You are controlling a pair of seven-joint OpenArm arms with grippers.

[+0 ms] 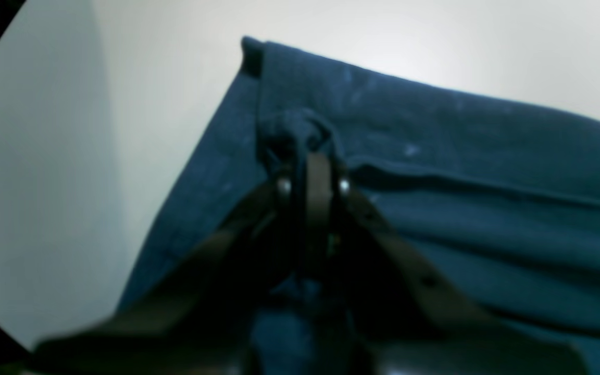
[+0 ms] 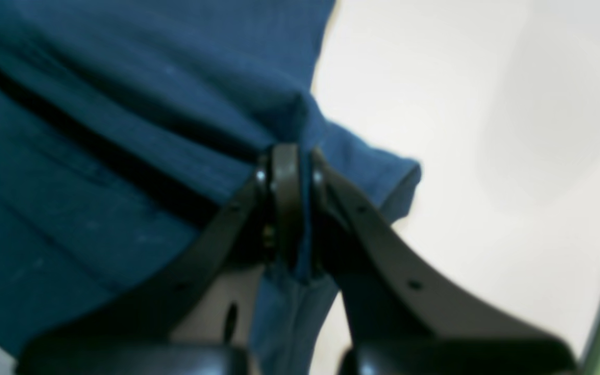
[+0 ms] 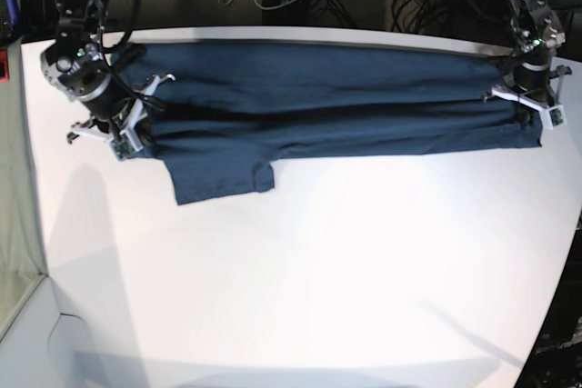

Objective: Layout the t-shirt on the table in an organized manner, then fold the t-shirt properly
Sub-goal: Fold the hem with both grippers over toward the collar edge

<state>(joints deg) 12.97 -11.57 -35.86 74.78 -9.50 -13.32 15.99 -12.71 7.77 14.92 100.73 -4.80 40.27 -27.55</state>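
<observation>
Shirt lay stretched lengthwise between left gripper and right gripper, each clamped on one end, over bench.

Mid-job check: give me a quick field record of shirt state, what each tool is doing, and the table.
t-shirt: stretched lengthwise between both arms along the far side, long fold line through it, one sleeve lying toward the near side
left tool: shut on shirt edge
right tool: shut on shirt edge
table: white, near part bare
</observation>
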